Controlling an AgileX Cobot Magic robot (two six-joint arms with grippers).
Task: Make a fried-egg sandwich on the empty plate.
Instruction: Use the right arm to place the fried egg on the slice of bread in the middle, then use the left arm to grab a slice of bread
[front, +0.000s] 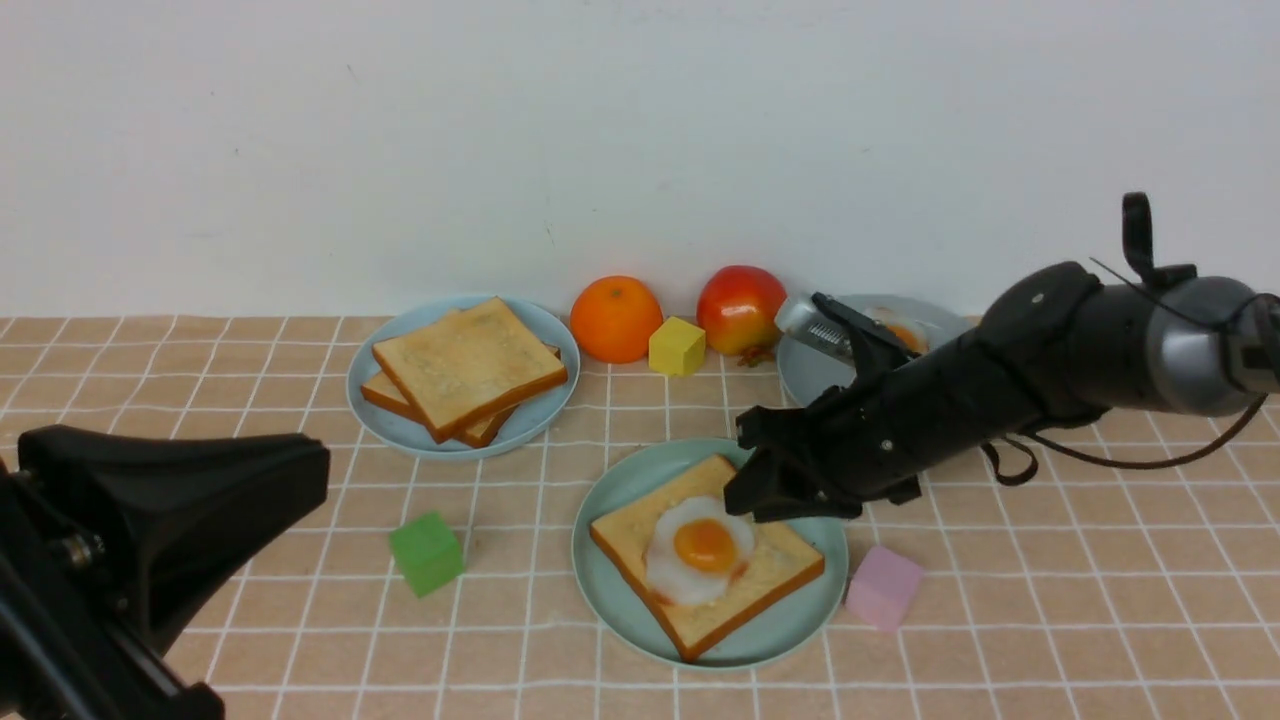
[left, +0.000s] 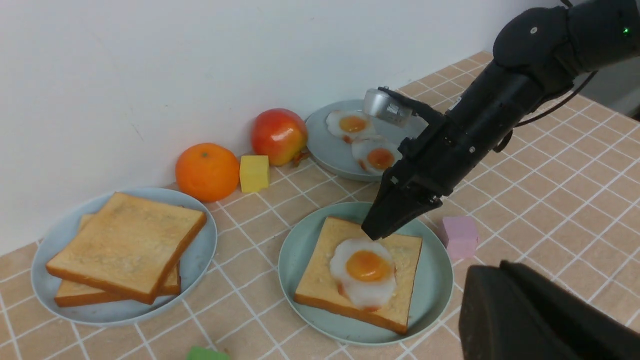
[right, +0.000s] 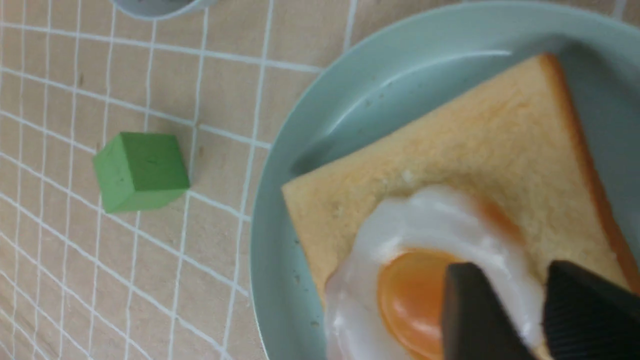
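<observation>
The mint-green plate (front: 620, 600) holds one toast slice (front: 770, 575) with a white egg with an orange yolk (front: 700, 550) lying flat on it. My right gripper (front: 750, 495) hangs just over the egg's far edge. In the right wrist view (right: 510, 270) its fingers are a little apart, with egg white showing between them. In the left wrist view it stands at the egg's rim (left: 376, 231). My left gripper (front: 315, 470) is high at the front left, fingers together and empty (left: 487, 270). Two more toast slices (front: 465, 370) are stacked on the light-blue plate (front: 380, 420).
A grey-blue plate (front: 810, 380) at the back right holds two eggs (left: 352, 124). An orange (front: 615, 318), a yellow cube (front: 677, 346) and an apple (front: 740, 308) stand by the wall. A green cube (front: 427, 553) and a pink cube (front: 883, 588) flank the mint-green plate.
</observation>
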